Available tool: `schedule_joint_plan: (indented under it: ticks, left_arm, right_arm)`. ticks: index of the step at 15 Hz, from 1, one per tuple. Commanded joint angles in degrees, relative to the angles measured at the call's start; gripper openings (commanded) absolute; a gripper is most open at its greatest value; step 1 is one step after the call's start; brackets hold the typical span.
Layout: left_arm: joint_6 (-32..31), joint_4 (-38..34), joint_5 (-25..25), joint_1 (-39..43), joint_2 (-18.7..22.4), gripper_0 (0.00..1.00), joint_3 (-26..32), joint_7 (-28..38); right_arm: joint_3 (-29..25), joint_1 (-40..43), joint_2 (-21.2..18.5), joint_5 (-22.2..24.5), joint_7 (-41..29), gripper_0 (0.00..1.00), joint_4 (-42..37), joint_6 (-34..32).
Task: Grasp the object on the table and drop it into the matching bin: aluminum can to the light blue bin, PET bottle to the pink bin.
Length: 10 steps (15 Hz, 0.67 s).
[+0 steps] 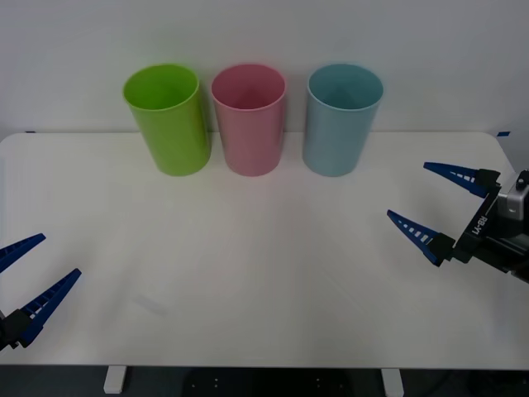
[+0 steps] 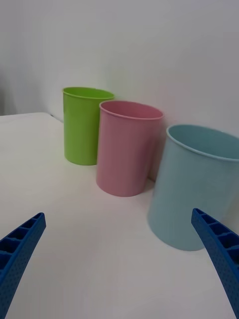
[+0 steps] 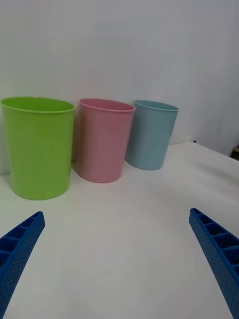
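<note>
Spreading wide and empty, both grippers' fingers hover, left gripper (image 1: 29, 285) partly cut off, right gripper (image 1: 431, 203) over the table's right side.

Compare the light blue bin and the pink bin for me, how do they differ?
The light blue bin is pale blue; the pink bin is pink. The light blue bin stands at the right end of the row, nearest the right gripper; the pink bin stands in the middle, between it and the lime green bin. Both are upright, open-topped, tapered toward the base and look the same size, at the far edge of the table.
</note>
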Motion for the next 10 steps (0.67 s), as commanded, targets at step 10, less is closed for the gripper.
schedule_joint_plan:
  ticks: [10]
  left_arm:
    - [0.0,0.0,0.0,0.0,0.0,1.0,0.0,0.0]
  right_arm:
    - [-3.46,12.65,0.0,-2.65,-0.28,1.0,-5.07,0.01]
